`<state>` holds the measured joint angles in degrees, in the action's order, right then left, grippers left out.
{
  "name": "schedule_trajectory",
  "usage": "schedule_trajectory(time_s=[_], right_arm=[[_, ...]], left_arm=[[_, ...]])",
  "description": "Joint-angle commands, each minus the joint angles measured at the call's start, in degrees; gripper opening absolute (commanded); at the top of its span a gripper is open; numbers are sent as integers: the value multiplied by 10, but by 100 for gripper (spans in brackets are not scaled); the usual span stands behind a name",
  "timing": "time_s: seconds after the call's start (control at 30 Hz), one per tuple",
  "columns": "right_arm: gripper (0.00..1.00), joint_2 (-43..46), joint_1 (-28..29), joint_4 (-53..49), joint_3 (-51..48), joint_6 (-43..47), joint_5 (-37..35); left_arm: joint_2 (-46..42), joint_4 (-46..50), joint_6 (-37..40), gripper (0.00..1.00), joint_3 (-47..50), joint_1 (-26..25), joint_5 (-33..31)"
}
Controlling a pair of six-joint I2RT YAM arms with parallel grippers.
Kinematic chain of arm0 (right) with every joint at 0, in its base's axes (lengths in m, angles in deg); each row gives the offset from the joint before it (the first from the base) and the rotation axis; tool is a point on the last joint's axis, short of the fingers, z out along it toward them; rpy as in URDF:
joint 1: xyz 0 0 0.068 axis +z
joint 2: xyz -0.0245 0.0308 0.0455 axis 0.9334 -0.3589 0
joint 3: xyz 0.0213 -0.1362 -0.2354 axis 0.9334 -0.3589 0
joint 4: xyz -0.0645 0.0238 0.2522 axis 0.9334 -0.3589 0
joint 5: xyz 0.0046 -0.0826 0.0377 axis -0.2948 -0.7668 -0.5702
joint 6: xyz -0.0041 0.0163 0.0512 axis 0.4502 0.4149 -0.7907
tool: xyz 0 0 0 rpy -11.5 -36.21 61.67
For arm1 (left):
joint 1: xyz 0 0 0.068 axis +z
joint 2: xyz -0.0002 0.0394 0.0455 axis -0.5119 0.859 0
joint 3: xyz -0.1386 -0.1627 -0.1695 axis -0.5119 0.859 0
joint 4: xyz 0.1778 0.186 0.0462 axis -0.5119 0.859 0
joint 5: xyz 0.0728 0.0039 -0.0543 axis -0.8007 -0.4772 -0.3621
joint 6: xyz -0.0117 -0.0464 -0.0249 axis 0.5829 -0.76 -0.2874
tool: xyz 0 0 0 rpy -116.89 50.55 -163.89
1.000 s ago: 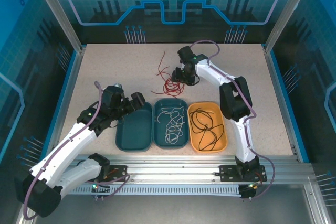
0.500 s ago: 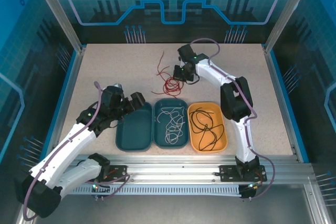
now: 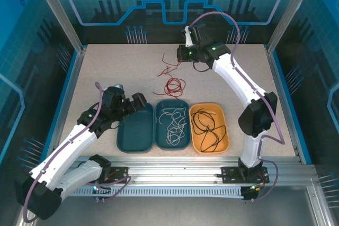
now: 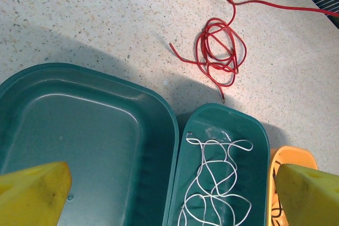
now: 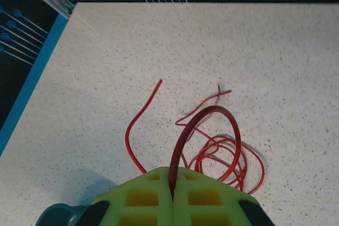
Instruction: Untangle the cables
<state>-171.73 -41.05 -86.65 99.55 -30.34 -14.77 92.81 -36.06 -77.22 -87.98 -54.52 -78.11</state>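
Right gripper (image 5: 173, 186) pressed together, pinching red cable (image 5: 212, 108); remaining coil on table (image 3: 116, 72) beyond trays. Left gripper (image 4: 169, 183) spread, empty, above teal tray (image 4: 79, 130). Cable light, limp, springy, probably slippery. Take hold near free end; crossings in coil unclear.

The red cables (image 3: 175, 85) lie loosely coiled on the speckled counter (image 3: 116, 72), upper centre of the top view. One red strand (image 5: 207, 110) arches up into the pinched right hand (image 5: 173, 186). A white cable (image 3: 172, 123) squiggles in the middle teal tray (image 3: 188, 130), and a black cable (image 3: 206, 128) loops in the orange tray (image 3: 226, 125).
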Motion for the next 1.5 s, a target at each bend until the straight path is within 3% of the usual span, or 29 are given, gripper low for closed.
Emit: schedule_trajectory(time_s=[0.0,0.43,0.8,1.47], right_arm=[[0,28,13,-21,24,48,-22],[0,102,31,-30,56,71,13],[0,166,74,-13,43,84,14],[0,218,269,-24,-19,127,-62]], left_arm=[[6,-16,19,99,5,6,17],[8,-22,19,99,3,6,16],[-29,17,28,99,-10,16,-31],[-173,179,61,99,-109,44,-232]])
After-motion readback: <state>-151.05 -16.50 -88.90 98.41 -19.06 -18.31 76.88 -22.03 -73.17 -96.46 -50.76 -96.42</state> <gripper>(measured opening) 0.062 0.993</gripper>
